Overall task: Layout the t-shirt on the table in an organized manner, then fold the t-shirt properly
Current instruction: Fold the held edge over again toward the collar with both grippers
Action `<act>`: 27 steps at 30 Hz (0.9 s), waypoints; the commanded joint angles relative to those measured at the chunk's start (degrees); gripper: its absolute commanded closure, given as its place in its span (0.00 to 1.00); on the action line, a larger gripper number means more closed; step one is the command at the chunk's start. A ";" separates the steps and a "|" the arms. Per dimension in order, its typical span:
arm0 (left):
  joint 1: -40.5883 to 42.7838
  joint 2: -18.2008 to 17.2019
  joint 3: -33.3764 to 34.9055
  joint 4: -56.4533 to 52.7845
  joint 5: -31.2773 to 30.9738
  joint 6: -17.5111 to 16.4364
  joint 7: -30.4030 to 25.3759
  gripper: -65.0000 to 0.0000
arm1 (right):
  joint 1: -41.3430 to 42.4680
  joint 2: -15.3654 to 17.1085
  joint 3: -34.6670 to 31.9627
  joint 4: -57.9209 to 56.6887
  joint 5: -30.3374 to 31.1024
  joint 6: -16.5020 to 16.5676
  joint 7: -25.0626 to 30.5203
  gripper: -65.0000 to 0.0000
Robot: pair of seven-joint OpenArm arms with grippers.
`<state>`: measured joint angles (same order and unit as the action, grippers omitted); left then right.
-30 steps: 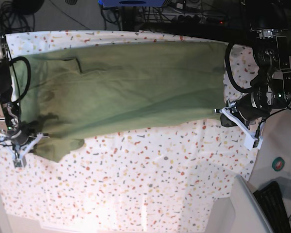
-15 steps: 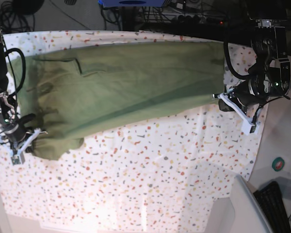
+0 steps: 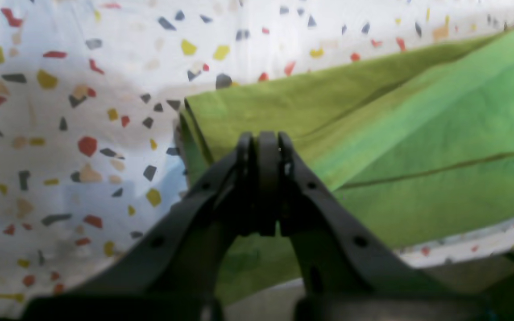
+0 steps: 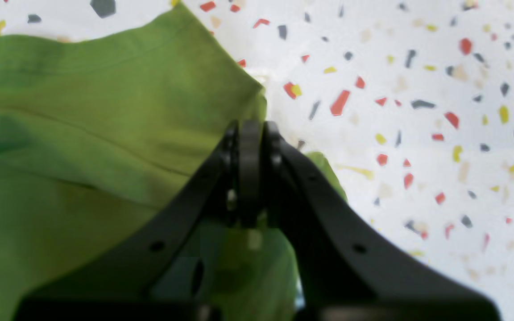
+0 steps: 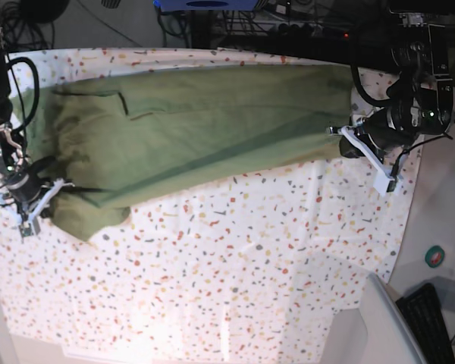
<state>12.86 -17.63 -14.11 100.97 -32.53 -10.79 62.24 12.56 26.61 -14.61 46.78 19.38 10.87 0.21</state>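
The olive-green t-shirt (image 5: 197,129) lies stretched lengthwise across the far half of the speckled table (image 5: 235,273), folded over on itself. At its right end my left gripper (image 5: 343,144) is shut on the t-shirt's corner. In the left wrist view the closed left gripper (image 3: 261,142) pinches the doubled fabric edge (image 3: 417,133). At the shirt's left end my right gripper (image 5: 49,193) is shut on the bunched cloth. In the right wrist view the right gripper (image 4: 250,131) clamps the t-shirt's edge (image 4: 83,133), with the table (image 4: 417,111) beyond.
A grey bin (image 5: 379,326) and a black keyboard (image 5: 432,318) sit past the table's near right corner, with a tape roll (image 5: 435,256) beside them. Cables and dark equipment line the far edge. The near half of the cloth cover is bare.
Both grippers have moved toward the table's far side, carrying the shirt's near edge with them. The visible green band has grown narrower and more cloth cover shows in front.
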 commanded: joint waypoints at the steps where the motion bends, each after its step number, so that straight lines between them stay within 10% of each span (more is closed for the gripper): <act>1: -0.51 -0.70 -0.53 0.35 -0.30 -0.95 -0.83 1.00 | 0.32 1.04 0.50 1.43 0.27 -0.63 0.80 1.00; 27: -2.27 -2.72 -0.09 -5.28 0.05 -1.65 -1.18 1.00 | -11.37 0.77 13.78 20.51 0.27 -0.63 -13.97 1.00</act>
<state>11.27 -19.38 -13.82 94.50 -31.92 -12.10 61.95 0.27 26.26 -1.39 66.15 19.29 10.72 -15.20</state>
